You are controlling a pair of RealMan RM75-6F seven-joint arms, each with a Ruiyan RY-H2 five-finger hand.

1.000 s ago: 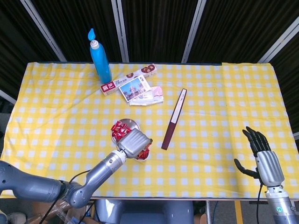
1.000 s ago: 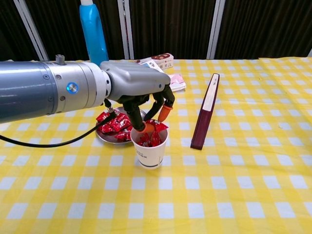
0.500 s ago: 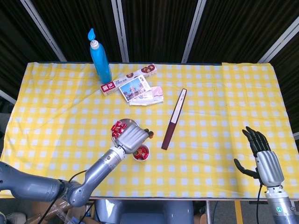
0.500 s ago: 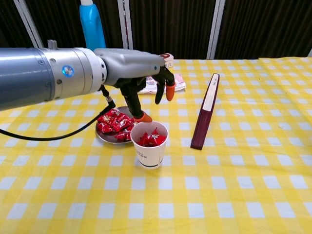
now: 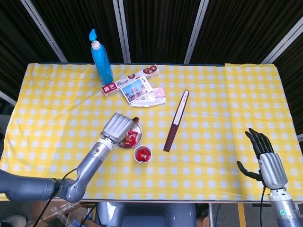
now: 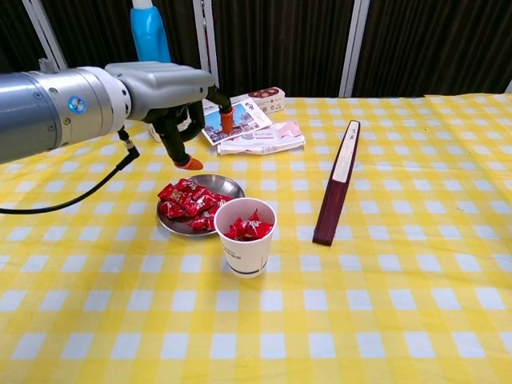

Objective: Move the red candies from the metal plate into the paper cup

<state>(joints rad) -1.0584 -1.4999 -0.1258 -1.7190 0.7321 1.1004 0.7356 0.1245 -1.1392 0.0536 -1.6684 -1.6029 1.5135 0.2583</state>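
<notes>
The left hand (image 6: 172, 92) hovers above the metal plate (image 6: 226, 183), its fingers (image 6: 189, 163) curled downward and apart, holding nothing. Red candies (image 6: 186, 201) lie heaped on the plate, and more fill the paper cup (image 6: 246, 242) standing just beside the plate on the yellow checked counter (image 6: 384, 304). The right hand (image 5: 265, 158) hangs well apart at the counter's near edge, fingers spread and empty.
</notes>
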